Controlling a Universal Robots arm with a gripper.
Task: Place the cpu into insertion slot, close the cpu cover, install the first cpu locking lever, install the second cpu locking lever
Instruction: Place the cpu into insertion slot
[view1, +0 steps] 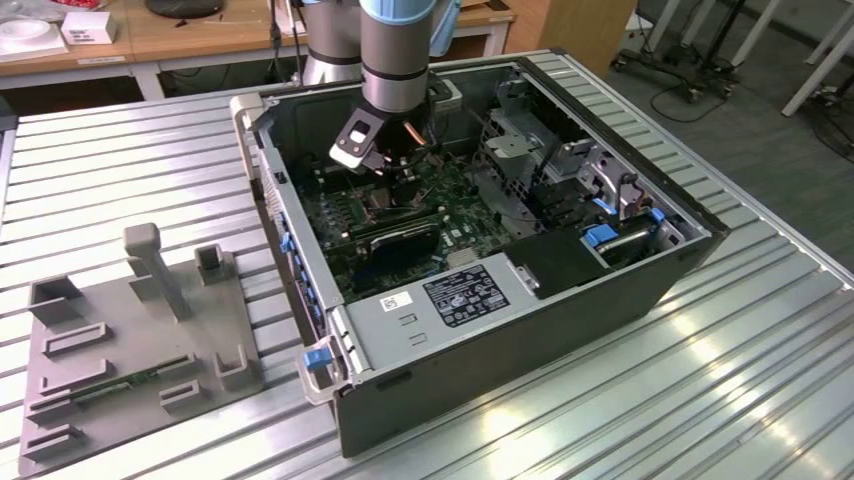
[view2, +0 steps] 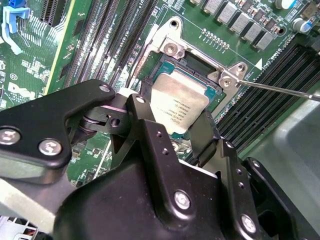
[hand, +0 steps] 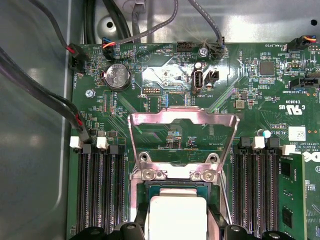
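The pale silvery cpu (view2: 177, 102) sits between the two black fingers of my gripper (view2: 172, 114), which press on its opposite sides. It is held right over the dark insertion slot (view2: 197, 62), level with the board; I cannot tell if it rests in the slot. In the first wrist view the cpu (hand: 177, 215) lies just below the hinge screws. The cpu cover (hand: 182, 118) stands swung open beyond the slot. A thin wire locking lever (view2: 280, 89) sticks out sideways, unlatched. In the exterior view the gripper (view1: 387, 165) reaches down into the open computer case (view1: 400, 320).
Long black memory slots (hand: 100, 190) flank the socket on both sides. Cables (hand: 30, 85) run along the case wall near a coin battery (hand: 116, 76). A drive cage (view1: 534, 150) stands at the exterior view's right. A grey fixture block (view1: 134, 340) rests on the ribbed table.
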